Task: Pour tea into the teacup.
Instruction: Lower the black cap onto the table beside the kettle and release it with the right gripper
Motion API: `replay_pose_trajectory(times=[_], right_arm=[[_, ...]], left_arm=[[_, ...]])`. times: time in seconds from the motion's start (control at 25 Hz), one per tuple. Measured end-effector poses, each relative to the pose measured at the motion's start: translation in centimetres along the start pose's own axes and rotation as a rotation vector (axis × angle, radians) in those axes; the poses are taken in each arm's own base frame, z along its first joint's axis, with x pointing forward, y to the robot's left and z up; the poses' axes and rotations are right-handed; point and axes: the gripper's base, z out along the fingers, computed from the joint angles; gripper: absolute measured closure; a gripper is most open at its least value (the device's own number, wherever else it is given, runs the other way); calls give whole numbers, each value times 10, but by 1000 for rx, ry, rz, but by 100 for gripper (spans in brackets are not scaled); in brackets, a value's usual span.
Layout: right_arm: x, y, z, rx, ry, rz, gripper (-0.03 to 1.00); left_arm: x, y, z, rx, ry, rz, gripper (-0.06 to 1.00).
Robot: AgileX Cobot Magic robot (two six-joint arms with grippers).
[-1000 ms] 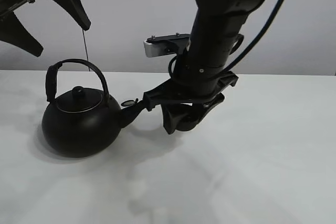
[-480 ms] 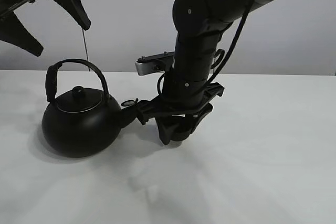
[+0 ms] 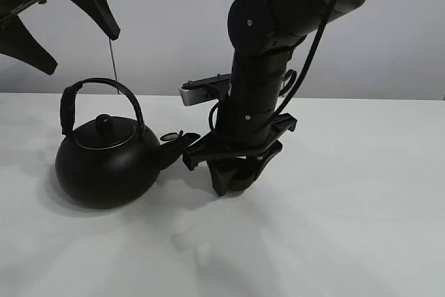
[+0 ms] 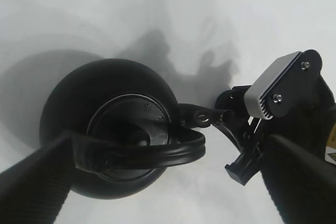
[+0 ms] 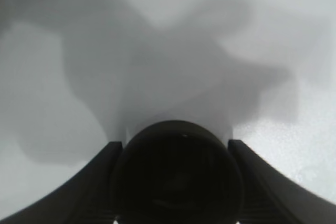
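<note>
The big black kettle (image 3: pixel 104 165) stands on the white table at the left, with its spout (image 3: pixel 170 147) pointing right. It also shows in the left wrist view (image 4: pixel 110 135). My right gripper (image 3: pixel 236 175) hangs low over the table just right of the spout. In the right wrist view it (image 5: pixel 178 182) is shut on the small matte-black teacup (image 5: pixel 178 174), held mouth up between the fingers (image 5: pixel 97 182). In the exterior high view the teacup is mostly hidden by the gripper. My left gripper (image 3: pixel 82 50) is open and empty, well above the kettle's arched handle (image 4: pixel 157 153).
The table (image 3: pixel 348 206) is plain white with a grey wall behind. A thin cable (image 3: pixel 111 60) hangs behind the kettle. The right arm's silver camera mount (image 3: pixel 201 90) juts out to the left above the spout.
My right arm has swung left and become more upright, bringing the teacup closer to the table. The left gripper and the kettle have not moved.
</note>
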Motion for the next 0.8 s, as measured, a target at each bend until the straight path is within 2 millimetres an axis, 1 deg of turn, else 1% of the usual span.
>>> replay_pose_trajectory(times=[0.4, 0.56, 0.72, 0.8], right_arm=[[0, 0, 0, 0, 3, 0, 58], [0, 0, 0, 0, 3, 0, 53], [0, 0, 0, 1, 5, -1, 51], [2, 0, 0, 0, 22, -1, 46]], left_arm=[[0, 0, 0, -1, -4, 0, 25], [0, 0, 0, -1, -4, 0, 25], [0, 0, 0, -1, -5, 0, 25], [0, 0, 0, -1, -5, 0, 25]])
